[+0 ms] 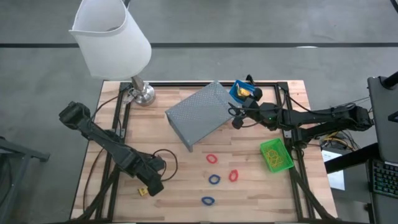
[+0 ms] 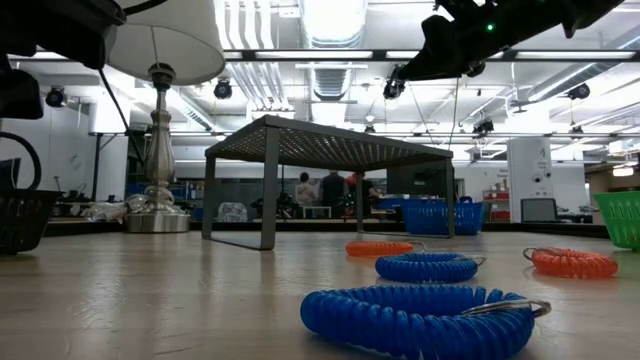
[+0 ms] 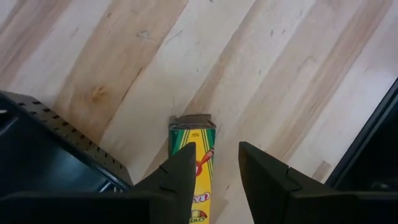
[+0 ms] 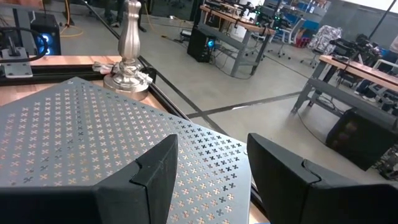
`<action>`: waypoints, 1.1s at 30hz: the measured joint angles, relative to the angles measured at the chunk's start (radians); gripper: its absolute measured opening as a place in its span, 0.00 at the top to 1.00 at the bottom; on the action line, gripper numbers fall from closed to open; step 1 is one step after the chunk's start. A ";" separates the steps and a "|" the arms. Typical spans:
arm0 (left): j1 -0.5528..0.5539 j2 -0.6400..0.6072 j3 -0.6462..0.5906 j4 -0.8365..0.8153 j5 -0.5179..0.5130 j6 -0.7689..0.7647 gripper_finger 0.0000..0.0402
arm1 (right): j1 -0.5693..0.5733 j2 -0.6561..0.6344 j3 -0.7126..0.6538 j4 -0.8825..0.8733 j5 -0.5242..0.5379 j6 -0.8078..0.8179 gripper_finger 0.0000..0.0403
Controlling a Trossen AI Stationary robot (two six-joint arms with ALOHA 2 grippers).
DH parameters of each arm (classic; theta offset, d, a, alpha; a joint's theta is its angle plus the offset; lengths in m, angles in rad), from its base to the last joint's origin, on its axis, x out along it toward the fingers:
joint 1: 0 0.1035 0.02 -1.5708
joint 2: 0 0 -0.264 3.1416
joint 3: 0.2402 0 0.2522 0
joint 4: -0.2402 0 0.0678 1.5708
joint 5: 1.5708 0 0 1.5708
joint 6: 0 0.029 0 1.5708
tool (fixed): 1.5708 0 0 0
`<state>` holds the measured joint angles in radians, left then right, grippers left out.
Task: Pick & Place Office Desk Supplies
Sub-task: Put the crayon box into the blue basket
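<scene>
Since my left gripper (image 1: 149, 186) hangs over the yellow crayon box (image 1: 143, 191) at the table's near-left edge from above, I should descend squarely. At my wrist, released fingers (image 3: 177, 177) straddle the crayon box (image 3: 194, 168) off-centre beside the black bin (image 3: 43, 162); I'd shift before clenching. My right gripper (image 1: 239, 118) waits released over the grey mesh shelf (image 1: 200, 113).

The metal shelf (image 1: 200, 114) stands near the table's (image 1: 186, 186) middle, with the lamp (image 1: 142, 93) at the far left corner behind it. A bin (image 1: 239, 91) sits just beside the shelf's far right end, another bin (image 1: 276, 155) lies nearer the right edge, well apart from it. Four coil loops (image 1: 212, 158) lie scattered in front of the shelf — between it and the near edge. A crayon box (image 3: 198, 171) lies near the front left — just beside a third bin (image 3: 43, 155).
</scene>
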<state>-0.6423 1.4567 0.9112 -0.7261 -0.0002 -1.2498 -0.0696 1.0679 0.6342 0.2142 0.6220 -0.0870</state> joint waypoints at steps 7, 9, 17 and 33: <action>0.003 0.000 -0.001 -0.013 -0.016 0.022 0.69 | 0.000 0.000 0.000 0.000 0.000 -0.001 0.52; 0.007 0.000 -0.001 -0.002 -0.018 0.019 0.69 | 0.000 0.000 0.000 0.000 0.000 0.000 0.52; 0.010 0.007 -0.007 -0.033 -0.007 -0.008 0.60 | 0.000 0.000 0.000 0.000 0.000 0.001 0.52; 0.012 0.099 -0.018 0.055 0.044 -0.016 0.44 | 0.000 0.000 0.000 0.001 0.000 -0.001 0.52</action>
<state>-0.6305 1.5559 0.8927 -0.6710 0.0442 -1.2655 -0.0698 1.0679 0.6338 0.2148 0.6221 -0.0883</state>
